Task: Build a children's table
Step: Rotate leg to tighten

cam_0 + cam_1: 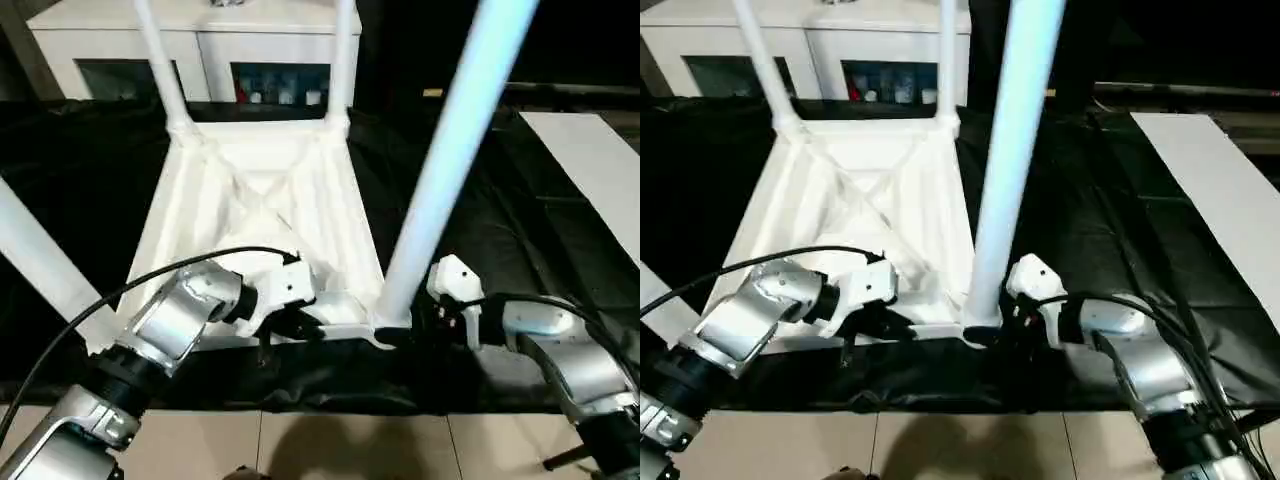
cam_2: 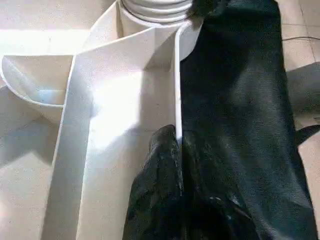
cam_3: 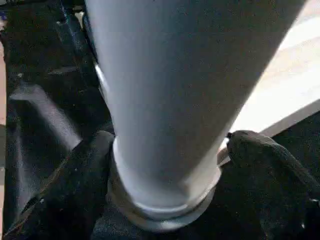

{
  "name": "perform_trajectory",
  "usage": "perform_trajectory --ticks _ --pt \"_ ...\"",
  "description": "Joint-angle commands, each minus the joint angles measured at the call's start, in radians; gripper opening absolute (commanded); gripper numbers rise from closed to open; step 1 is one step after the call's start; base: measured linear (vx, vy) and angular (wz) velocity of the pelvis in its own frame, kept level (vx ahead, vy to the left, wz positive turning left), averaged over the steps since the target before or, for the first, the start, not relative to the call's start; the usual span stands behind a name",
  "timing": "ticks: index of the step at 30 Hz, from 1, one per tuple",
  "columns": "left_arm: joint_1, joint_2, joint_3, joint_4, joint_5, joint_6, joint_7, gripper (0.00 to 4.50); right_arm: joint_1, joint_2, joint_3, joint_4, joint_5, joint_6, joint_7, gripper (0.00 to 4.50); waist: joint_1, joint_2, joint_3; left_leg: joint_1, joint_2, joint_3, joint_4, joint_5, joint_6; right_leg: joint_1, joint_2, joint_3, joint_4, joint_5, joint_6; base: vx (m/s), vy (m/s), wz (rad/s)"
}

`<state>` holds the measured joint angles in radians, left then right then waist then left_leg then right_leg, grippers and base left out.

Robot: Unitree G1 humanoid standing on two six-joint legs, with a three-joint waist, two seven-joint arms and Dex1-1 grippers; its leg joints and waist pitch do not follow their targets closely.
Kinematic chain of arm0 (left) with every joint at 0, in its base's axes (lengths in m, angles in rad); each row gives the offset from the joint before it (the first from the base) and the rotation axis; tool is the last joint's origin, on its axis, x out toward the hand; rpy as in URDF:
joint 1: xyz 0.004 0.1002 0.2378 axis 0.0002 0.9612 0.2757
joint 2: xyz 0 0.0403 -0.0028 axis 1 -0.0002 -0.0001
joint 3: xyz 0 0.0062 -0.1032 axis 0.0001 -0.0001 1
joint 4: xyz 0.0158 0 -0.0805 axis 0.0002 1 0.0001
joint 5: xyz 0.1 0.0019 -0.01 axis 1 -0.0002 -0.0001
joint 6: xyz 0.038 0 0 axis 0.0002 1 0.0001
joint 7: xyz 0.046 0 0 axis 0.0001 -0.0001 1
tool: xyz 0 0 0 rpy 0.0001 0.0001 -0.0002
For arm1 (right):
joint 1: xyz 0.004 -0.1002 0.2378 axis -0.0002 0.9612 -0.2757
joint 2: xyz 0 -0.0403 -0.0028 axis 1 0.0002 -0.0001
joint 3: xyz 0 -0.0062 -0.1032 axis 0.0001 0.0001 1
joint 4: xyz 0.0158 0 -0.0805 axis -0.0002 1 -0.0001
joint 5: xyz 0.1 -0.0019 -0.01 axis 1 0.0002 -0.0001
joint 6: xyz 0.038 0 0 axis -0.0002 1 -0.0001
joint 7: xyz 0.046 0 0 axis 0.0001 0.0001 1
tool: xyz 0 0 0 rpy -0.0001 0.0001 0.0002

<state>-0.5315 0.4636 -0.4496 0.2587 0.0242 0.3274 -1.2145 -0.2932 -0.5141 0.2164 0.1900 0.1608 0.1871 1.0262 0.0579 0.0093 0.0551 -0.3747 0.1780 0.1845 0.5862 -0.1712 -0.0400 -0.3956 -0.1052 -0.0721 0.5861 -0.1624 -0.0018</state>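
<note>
Now you're seating the near-right leg (image 1: 455,150): your left hand (image 2: 177,150) pinches the tabletop (image 1: 260,190) rim, your right hand (image 3: 165,165) flanks it, spread. It looks seated (hard to confirm), so next, test it.

White plastic rectangular tabletop (image 1: 262,215) lies upside down on black cloth, ribbed underside up w/ diagonal ribs crossing at centre. Four long white tapered tube legs stand up from its round corner sockets: near-right leg (image 1: 450,150) rises tall from front right corner (leans toward upper right in left eye view, its base collar seated in the socket), near-left leg (image 1: 40,260) runs off past the left edge, far-left leg (image 1: 160,60) and far-right leg (image 1: 343,55) upright at the back corners, by the far edge.
</note>
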Motion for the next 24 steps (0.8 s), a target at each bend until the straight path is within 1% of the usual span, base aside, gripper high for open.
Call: perform_trajectory --ticks 1,2,4,6,7,9,10,13,15,21,23,24 --pt "0.011 0.0 -0.036 -0.016 0.0 0.009 -0.032 0.0 -0.024 0.005 -0.004 0.011 0.013 0.006 -0.005 3.77 -0.009 -0.012 -0.061 0.016 0.049 -0.017 -0.076 -0.314 0.02 0.038 -0.043 0.042 -0.068 -0.341 -0.203 0.0 0.0 0.0" --pt "0.012 0.001 -0.036 -0.016 0.0 0.01 -0.033 0.0 -0.028 0.006 -0.001 0.016 0.014 0.008 -0.003 3.67 -0.008 -0.012 -0.062 0.016 0.049 -0.017 -0.075 -0.315 0.019 0.038 -0.043 0.043 -0.069 -0.348 -0.198 0.0 0.0 0.0" --pt "0.012 0.005 -0.036 -0.016 0.002 0.013 -0.033 0.0 -0.031 0.006 0.006 0.023 0.011 0.007 0.009 3.67 -0.01 -0.012 -0.064 0.015 0.049 -0.017 -0.074 -0.306 0.023 0.037 -0.042 0.045 -0.068 -0.344 -0.193 0.0 0.0 0.0" --pt "0.013 0.006 -0.034 -0.016 0.004 0.015 -0.034 0.0 -0.031 0.005 0.01 0.028 0.005 0.002 0.015 3.47 -0.01 -0.011 -0.064 0.016 0.049 -0.016 -0.074 -0.297 0.026 0.035 -0.042 0.047 -0.068 -0.329 -0.195 0.0 0.0 0.0" --pt "0.013 0.008 -0.033 -0.017 0.004 0.016 -0.034 0.0 -0.031 0.004 0.01 0.035 0.0 -0.003 0.02 3.29 -0.01 -0.013 -0.066 0.016 0.048 -0.015 -0.072 -0.29 0.029 0.036 -0.041 0.047 -0.066 -0.315 -0.199 0.0 0.0 0.0" --pt "0.012 0.009 -0.033 -0.016 0.004 0.017 -0.034 0.0 -0.031 0.002 0.01 0.042 -0.002 -0.007 0.029 3.17 -0.008 -0.014 -0.066 0.014 0.047 -0.014 -0.071 -0.277 0.035 0.037 -0.042 0.047 -0.065 -0.3 -0.204 0.0 0.0 0.0" --pt "0.011 0.009 -0.033 -0.015 0.005 0.018 -0.034 0.0 -0.032 0.001 0.008 0.046 0.0 -0.007 0.035 3.17 -0.008 -0.015 -0.065 0.013 0.047 -0.014 -0.071 -0.275 0.037 0.037 -0.041 0.046 -0.065 -0.304 -0.204 0.0 0.0 0.0" --pt "0.011 0.01 -0.033 -0.015 0.005 0.018 -0.033 0.0 -0.033 0.003 0.004 0.047 0.005 -0.003 0.035 2.86 -0.008 -0.015 -0.065 0.012 0.047 -0.015 -0.07 -0.285 0.033 0.037 -0.042 0.047 -0.067 -0.336 -0.195 0.0 0.0 0.0" --pt "0.011 0.012 -0.033 -0.014 0.006 0.017 -0.034 0.0 -0.034 0.004 0.003 0.049 0.009 -0.001 0.037 2.78 -0.008 -0.015 -0.065 0.012 0.047 -0.015 -0.071 -0.286 0.032 0.037 -0.041 0.046 -0.066 -0.34 -0.192 0.0 0.0 0.0" --pt "0.018 0.022 -0.032 -0.021 0.004 0.021 -0.041 0.0 -0.018 0.007 -0.001 0.047 0.013 0.002 0.037 2.69 -0.008 -0.015 -0.067 0.012 0.047 -0.014 -0.069 -0.275 0.036 0.037 -0.04 0.046 -0.063 -0.309 -0.202 0.0 0.0 0.0" --pt "0.022 0.023 -0.031 -0.021 0.005 0.024 -0.038 0.0 -0.017 0.02 -0.01 0.055 0.006 -0.005 0.001 2.68 -0.009 -0.015 -0.066 0.013 0.047 -0.014 -0.07 -0.278 0.036 0.036 -0.04 0.046 -0.064 -0.314 -0.203 0.0 0.0 0.0" --pt "0.023 0.018 -0.026 -0.016 0.005 0.024 -0.026 0.0 -0.024 0.038 -0.022 0.072 -0.006 -0.007 -0.048 2.68 -0.01 -0.013 -0.066 0.013 0.046 -0.015 -0.07 -0.285 0.032 0.035 -0.04 0.046 -0.065 -0.327 -0.201 0.0 0.0 0.0"
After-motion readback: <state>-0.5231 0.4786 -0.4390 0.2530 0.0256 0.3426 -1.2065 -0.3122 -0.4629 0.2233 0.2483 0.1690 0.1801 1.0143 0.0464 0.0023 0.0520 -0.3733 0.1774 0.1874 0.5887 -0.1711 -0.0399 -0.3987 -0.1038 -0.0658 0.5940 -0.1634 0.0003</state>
